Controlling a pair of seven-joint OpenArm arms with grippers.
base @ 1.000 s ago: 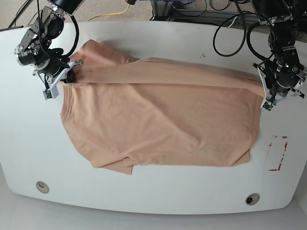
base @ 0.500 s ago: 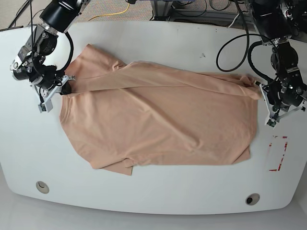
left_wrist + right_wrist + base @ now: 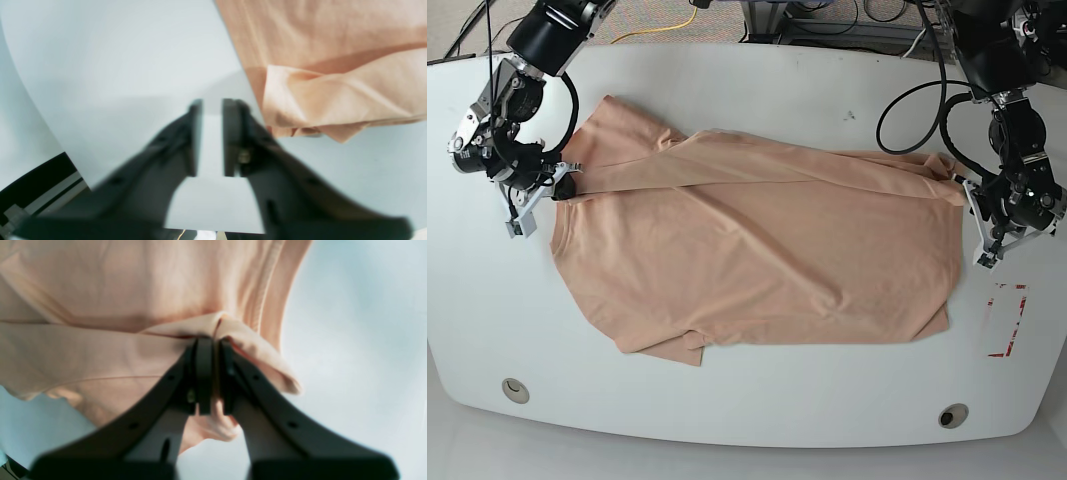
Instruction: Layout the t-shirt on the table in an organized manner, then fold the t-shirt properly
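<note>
t-shirt: spread across the middle of the table, top edge folded over in a long ridge.
right gripper: at the shirt's collar end, jaws clamped on a pinch of fabric.
left gripper: just off the shirt's opposite edge, jaws slightly parted, holding nothing, bare tabletop between them.
red-tape mark: on the table beyond the shirt's hem, near left gripper.

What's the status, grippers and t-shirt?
Left gripper open, off the cloth. Right gripper shut on the t-shirt edge. Shirt on the table, top edge folded over. Nothing in the way.
</note>
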